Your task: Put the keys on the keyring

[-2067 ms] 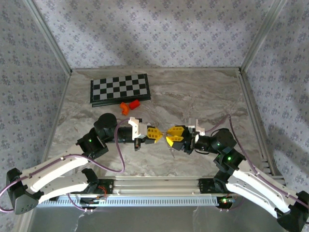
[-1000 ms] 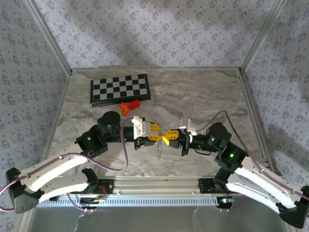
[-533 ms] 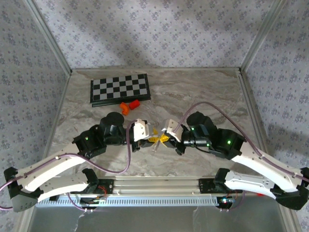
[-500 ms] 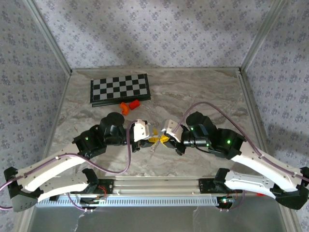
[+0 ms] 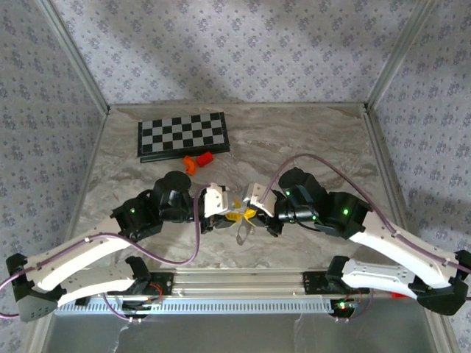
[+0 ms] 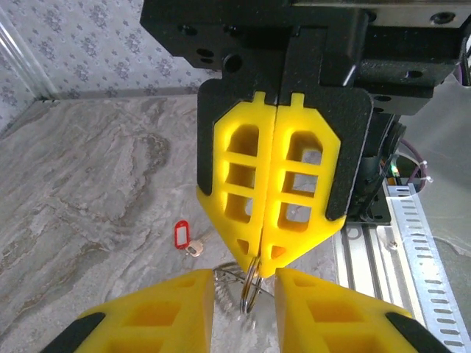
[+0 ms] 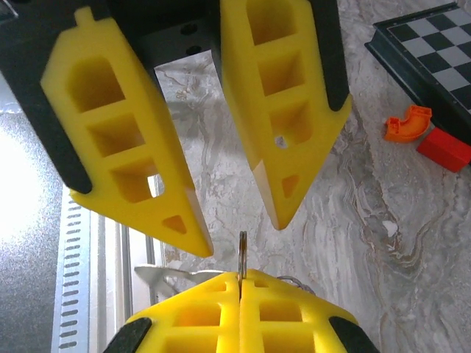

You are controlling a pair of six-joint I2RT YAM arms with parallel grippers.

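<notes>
- The right end effector (image 6: 262, 261) is clenched on a thin silver wire ring (image 7: 242, 254). It pinches the ring edge-on between its yellow pad tips, so part of the loop stands clear of them above the grey marbled surface (image 5: 309, 147).
- The left end effector (image 6: 244, 287) is released. Its two yellow fingers stand either side of the ring and do not appear to touch it.
- A flat silver metal key (image 7: 158, 276) shows just beside and below the right fingers. I cannot tell whether it hangs from the ring or is loose.
- A small red oblong plastic tag (image 6: 182, 235) lies on the surface beyond the two end effectors. A small pale metal bit touches its end, too small to identify.
- The ring looks light, springy and smooth, so it is likely to twist or slide in a pad pinch. It is best gripped away from its split, leaving the open end free.
- The key looks thin, stiff and slick. It is best taken by its flat head, with the pads across both faces and the hole left clear.
- A slight misalignment could send the key skating off the wire and dropping.
</notes>
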